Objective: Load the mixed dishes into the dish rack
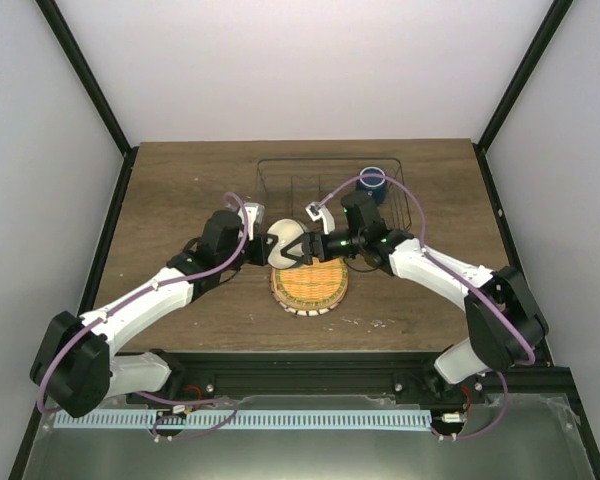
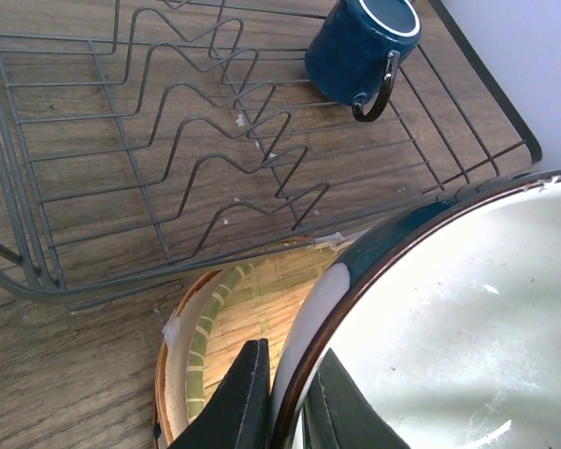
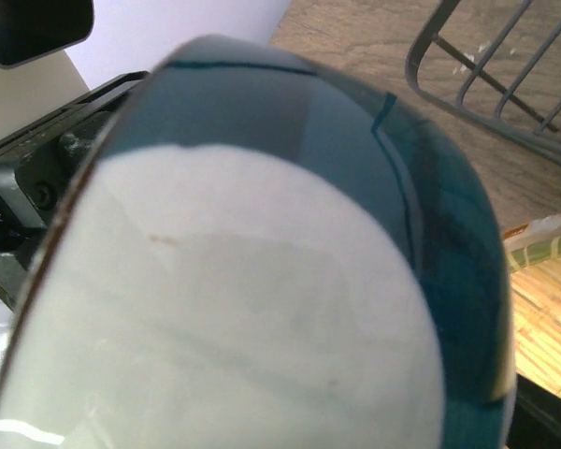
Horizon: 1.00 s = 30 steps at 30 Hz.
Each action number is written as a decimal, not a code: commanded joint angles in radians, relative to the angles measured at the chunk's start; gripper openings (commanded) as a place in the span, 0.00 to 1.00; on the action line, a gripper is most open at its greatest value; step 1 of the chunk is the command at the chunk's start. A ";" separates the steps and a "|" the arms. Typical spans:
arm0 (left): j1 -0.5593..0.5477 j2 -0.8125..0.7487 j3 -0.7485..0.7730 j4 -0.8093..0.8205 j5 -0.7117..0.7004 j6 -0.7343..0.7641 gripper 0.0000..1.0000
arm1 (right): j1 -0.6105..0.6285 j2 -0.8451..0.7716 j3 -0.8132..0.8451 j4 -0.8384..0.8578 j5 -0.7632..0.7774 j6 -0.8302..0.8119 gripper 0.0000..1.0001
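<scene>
The left arm is reaching from its base diagonally toward the middle of the desk, elbow low and wrist pointing right. The left tool is pinching the rim of the cream-white bowl, one finger on the outside and the other on the white inside, the jaws nearly closed. The right arm is mirroring it, bending in from the right with its wrist pointing left. The right tool is sitting against the opposite side of the bowl with its fingers appearing spread; whether they are pressing on it cannot be told, since the bowl is filling the right wrist view. The bowl is hanging tipped on edge between the two tools, above the far left part of the yellow woven plate, which is lying flat on the desk just in front of the dish rack. The dark blue mug is standing in the rack's far right corner, handle toward the near side.
</scene>
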 commanded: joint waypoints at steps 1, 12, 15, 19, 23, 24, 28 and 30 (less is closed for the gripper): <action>-0.004 -0.026 0.017 0.099 0.023 -0.019 0.00 | 0.011 -0.014 0.017 0.015 -0.005 -0.002 0.81; -0.006 -0.011 0.011 0.105 0.011 -0.019 0.00 | 0.013 -0.013 0.012 0.008 -0.012 -0.012 0.47; -0.006 -0.002 0.007 0.112 0.014 -0.019 0.00 | 0.012 -0.012 0.011 0.009 -0.009 -0.015 0.47; -0.006 0.014 0.006 0.116 0.017 -0.020 0.05 | 0.012 -0.012 0.011 0.012 0.001 -0.018 0.44; -0.006 0.027 -0.003 0.117 0.010 -0.021 0.15 | 0.012 -0.009 0.013 0.014 0.016 -0.019 0.42; -0.006 0.029 -0.005 0.118 0.010 -0.022 0.16 | 0.012 -0.008 0.014 0.016 0.018 -0.019 0.42; -0.005 0.038 -0.018 0.126 0.011 -0.026 0.17 | 0.012 0.002 0.021 0.019 0.020 -0.019 0.38; -0.005 0.041 -0.021 0.127 0.014 -0.026 0.19 | 0.012 0.006 0.026 0.017 0.023 -0.021 0.38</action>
